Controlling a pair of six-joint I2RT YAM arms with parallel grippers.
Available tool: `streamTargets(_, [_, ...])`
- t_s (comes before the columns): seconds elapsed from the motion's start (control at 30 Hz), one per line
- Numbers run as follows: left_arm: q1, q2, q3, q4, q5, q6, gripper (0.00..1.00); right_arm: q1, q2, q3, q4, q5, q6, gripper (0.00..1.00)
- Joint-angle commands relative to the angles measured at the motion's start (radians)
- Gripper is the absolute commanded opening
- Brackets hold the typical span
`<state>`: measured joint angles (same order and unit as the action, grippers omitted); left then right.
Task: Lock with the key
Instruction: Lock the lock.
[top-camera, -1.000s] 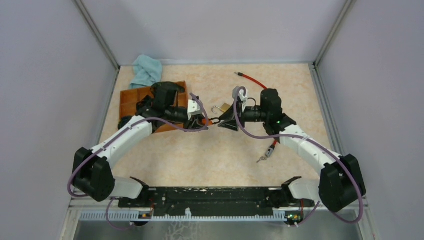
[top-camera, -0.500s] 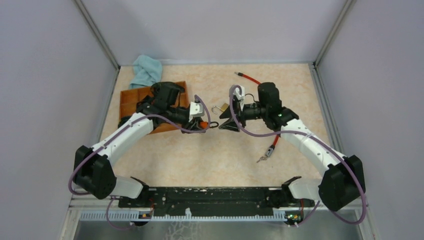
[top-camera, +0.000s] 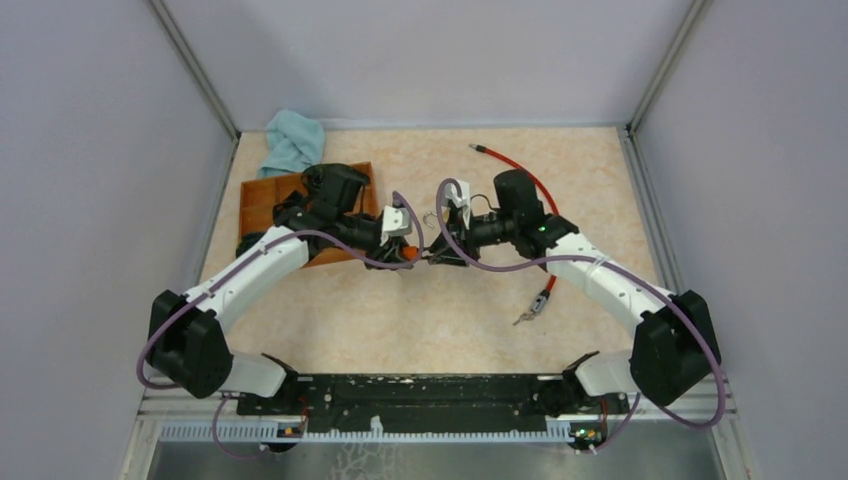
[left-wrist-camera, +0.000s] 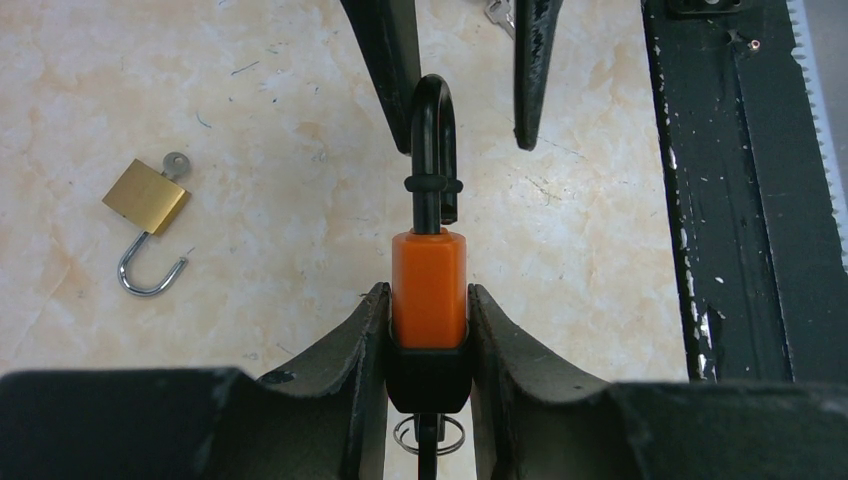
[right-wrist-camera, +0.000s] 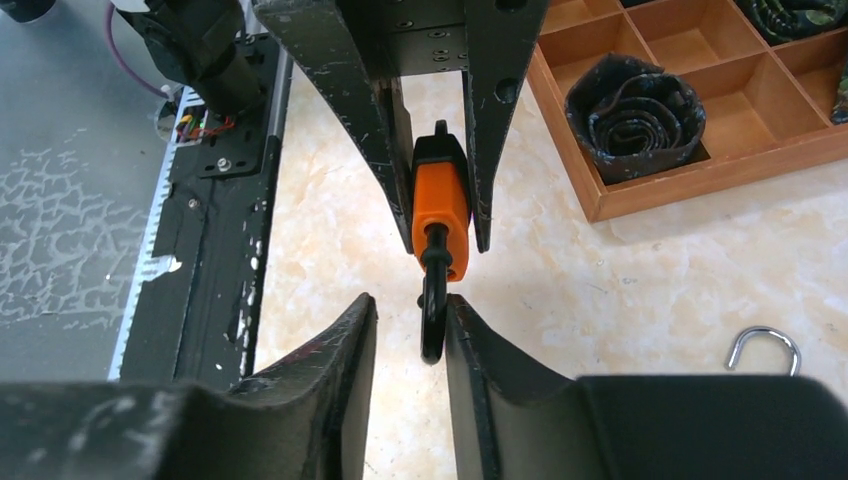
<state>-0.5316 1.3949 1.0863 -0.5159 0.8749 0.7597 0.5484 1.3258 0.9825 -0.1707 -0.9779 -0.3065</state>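
Observation:
My left gripper (left-wrist-camera: 428, 295) is shut on an orange padlock (left-wrist-camera: 428, 275), held above the table with its black shackle (left-wrist-camera: 433, 140) pointing at the right arm. A key ring (left-wrist-camera: 428, 435) hangs under the lock's black base. My right gripper (right-wrist-camera: 411, 305) is open, and the shackle tip (right-wrist-camera: 434, 325) lies between its fingers, against the right-hand one. In the top view the two grippers meet at mid-table, left (top-camera: 408, 250) and right (top-camera: 436, 252). A brass padlock (left-wrist-camera: 146, 197) lies open on the table with a key in it.
A wooden compartment tray (top-camera: 262, 195) with rolled ties (right-wrist-camera: 636, 105) sits at the left, with a blue cloth (top-camera: 293, 140) behind it. A red cable (top-camera: 515, 165) runs behind the right arm, ending in keys (top-camera: 524, 317). The black base rail (top-camera: 430, 390) lines the near edge.
My right arm has moved left toward the left gripper, bringing its open fingers around the shackle. My left gripper has drawn back slightly toward the near edge with the orange padlock.

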Motion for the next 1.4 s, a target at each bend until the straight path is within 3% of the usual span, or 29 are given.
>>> streamTargets(0.0, [-0.008,0.01,0.033,0.027,0.024,-0.002,0.0,0.023,0.024,0.06,0.045,-0.003,-0.007,0.27])
streamTargets(0.07, [-0.009,0.012,0.031,0.029,0.021,-0.002,0.0,0.03,0.033,0.063,0.051,0.001,-0.003,0.23])
streamTargets(0.23, [-0.008,0.01,0.024,0.039,0.021,-0.003,0.0,0.031,0.034,0.049,0.094,0.031,0.023,0.0])
streamTargets(0.3, [-0.008,0.008,0.025,0.039,0.026,-0.004,0.02,0.031,0.025,0.042,0.115,0.054,0.032,0.0])
streamTargets(0.37, [-0.007,0.005,0.027,0.04,0.033,-0.013,0.1,0.028,0.011,0.039,0.135,0.071,0.039,0.0])
streamTargets(0.53, [0.033,-0.019,0.042,0.035,0.072,-0.058,0.44,-0.021,-0.014,0.03,0.235,0.014,0.124,0.0])
streamTargets(0.6, [0.069,-0.041,0.032,0.063,0.104,-0.088,0.53,-0.05,-0.018,0.024,0.297,-0.03,0.188,0.0])
streamTargets(0.7, [0.133,-0.083,-0.001,0.157,0.162,-0.184,0.72,-0.077,-0.025,0.006,0.416,-0.077,0.3,0.0])
streamTargets(0.8, [0.187,-0.129,-0.045,0.307,0.216,-0.318,0.8,-0.08,-0.027,-0.017,0.548,-0.093,0.425,0.0])
streamTargets(1.1, [0.224,-0.176,-0.158,0.794,0.318,-0.704,0.78,-0.085,-0.008,-0.069,0.913,-0.087,0.794,0.0])
streamTargets(1.37, [0.222,-0.156,-0.255,1.143,0.372,-0.982,0.55,-0.084,-0.003,-0.088,0.975,-0.083,0.846,0.0])
